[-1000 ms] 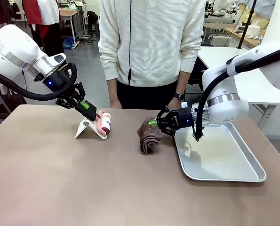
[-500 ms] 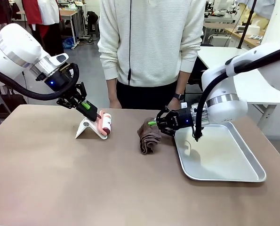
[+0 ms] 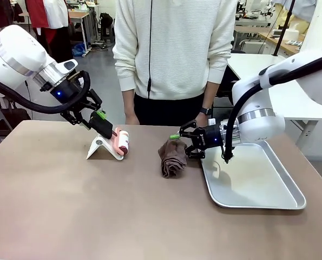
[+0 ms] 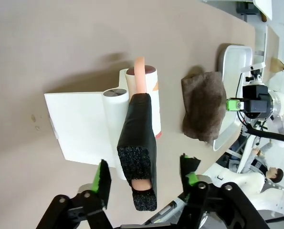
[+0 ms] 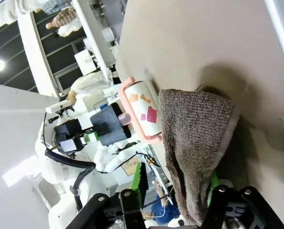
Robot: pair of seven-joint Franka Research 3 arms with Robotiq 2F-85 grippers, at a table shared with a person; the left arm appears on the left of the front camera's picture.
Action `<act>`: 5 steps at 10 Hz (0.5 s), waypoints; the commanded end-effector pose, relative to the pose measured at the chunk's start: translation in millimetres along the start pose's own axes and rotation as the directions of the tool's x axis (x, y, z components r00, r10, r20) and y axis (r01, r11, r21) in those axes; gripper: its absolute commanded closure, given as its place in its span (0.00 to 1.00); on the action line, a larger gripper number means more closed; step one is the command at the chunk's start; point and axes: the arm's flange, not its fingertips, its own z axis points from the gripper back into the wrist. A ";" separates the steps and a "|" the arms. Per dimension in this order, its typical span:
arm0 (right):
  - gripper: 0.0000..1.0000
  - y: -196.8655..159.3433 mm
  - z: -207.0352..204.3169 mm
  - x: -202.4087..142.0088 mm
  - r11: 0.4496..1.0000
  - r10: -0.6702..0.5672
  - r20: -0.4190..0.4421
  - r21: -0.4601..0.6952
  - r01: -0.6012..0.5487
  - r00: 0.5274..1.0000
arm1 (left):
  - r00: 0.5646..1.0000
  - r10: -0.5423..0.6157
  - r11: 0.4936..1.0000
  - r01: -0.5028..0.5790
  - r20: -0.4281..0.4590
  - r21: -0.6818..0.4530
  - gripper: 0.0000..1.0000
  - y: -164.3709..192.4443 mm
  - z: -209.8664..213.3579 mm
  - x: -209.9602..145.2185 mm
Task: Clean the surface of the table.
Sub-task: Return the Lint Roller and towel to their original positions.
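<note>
Taupe table (image 3: pixel 96 216) (matte, flat).

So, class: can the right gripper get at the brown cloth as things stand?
Probably yes. The right gripper is open right beside the brown cloth, its fingers straddling the cloth's edge in the right wrist view, and nothing sits between them.

Counted on the table (image 3: pixel 69 216): 1 lint roller (image 3: pixel 121 142) with black foam handle, 1 white stand (image 3: pixel 98 147) under it, 1 folded brown cloth (image 3: pixel 172 156), 1 silver metal tray (image 3: pixel 282 203). 2 arms over the table, 2 grippers: left gripper (image 3: pixel 97 120), right gripper (image 3: pixel 178 145). 1 person (image 3: pixel 174 54) behind the table.
</note>
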 end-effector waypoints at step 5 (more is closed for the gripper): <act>0.00 22.6 0.9 -0.1 0.995 0.049 -0.014 -0.085 -0.050 0.999 | 1.000 0.001 0.998 0.000 0.018 -0.068 0.00 -2.7 39.6 -27.3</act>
